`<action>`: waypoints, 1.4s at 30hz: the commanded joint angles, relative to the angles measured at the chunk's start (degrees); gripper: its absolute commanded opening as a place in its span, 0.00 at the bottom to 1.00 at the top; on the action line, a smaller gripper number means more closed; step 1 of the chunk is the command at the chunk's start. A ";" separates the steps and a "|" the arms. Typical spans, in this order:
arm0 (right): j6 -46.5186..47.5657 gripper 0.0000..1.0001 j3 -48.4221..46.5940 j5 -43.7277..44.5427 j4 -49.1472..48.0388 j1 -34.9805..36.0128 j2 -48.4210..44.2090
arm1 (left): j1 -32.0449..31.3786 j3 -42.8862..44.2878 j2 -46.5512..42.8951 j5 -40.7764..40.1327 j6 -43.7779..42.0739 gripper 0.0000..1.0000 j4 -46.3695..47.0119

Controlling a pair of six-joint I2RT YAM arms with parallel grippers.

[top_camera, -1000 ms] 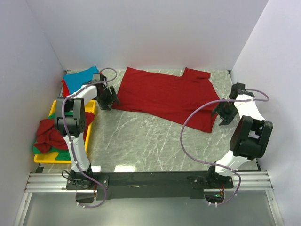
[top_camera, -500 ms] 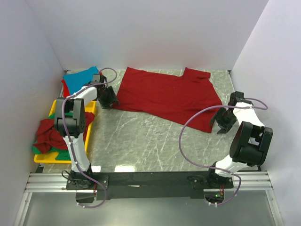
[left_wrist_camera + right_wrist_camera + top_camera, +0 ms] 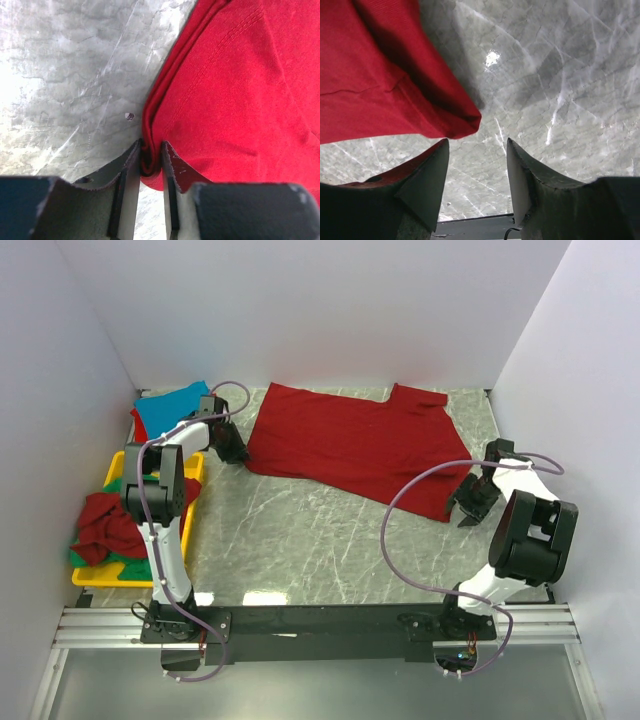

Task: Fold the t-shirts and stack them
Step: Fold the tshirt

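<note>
Dark red t-shirt (image 3: 350,445) lies spread on the marbled surface (image 3: 300,540). Left pincer (image 3: 150,152) pinches its left edge; right pincer (image 3: 477,150) stands open, the right corner just ahead, ungripped. Closing now could miss the corner, lifting the shirt lopsided.

The left arm (image 3: 158,502) is stretched toward the far left, with the left gripper (image 3: 151,152) lowered and closed narrowly on the edge of the dark red t-shirt (image 3: 235,90). The right arm (image 3: 528,530) is folded at the right side, and the right gripper (image 3: 477,150) is held low with its jaws parted and nothing gripped.
</note>
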State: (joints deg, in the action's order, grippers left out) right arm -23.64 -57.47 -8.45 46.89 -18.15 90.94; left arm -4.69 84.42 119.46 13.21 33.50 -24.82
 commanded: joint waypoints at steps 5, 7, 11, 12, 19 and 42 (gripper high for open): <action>0.96 0.52 -0.71 0.01 -1.98 0.05 1.44 | -0.23 1.18 1.65 -0.20 -0.36 0.28 0.03; 1.31 0.50 -0.97 0.01 -1.89 0.13 1.87 | -0.23 1.27 1.92 -0.21 -0.19 0.28 0.21; 1.66 0.47 -1.24 0.01 -1.89 0.57 3.19 | -0.23 1.53 2.44 -0.12 0.08 0.28 0.38; 1.67 0.47 -1.41 0.01 -1.81 0.75 3.28 | -0.23 1.62 2.53 -0.12 0.17 0.28 0.38; 2.11 0.45 -1.85 0.53 -1.98 3.30 3.81 | -0.23 1.97 3.06 -0.20 0.69 0.28 0.47; 2.90 0.20 -4.49 4.58 -2.07 4.09 8.47 | -0.23 3.82 5.78 -0.38 0.87 0.07 0.21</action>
State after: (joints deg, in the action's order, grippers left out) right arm -21.26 -59.13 -5.98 45.28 -14.22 98.32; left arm -4.69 87.55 122.32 14.33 35.07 -23.99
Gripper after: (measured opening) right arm 0.229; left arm 0.122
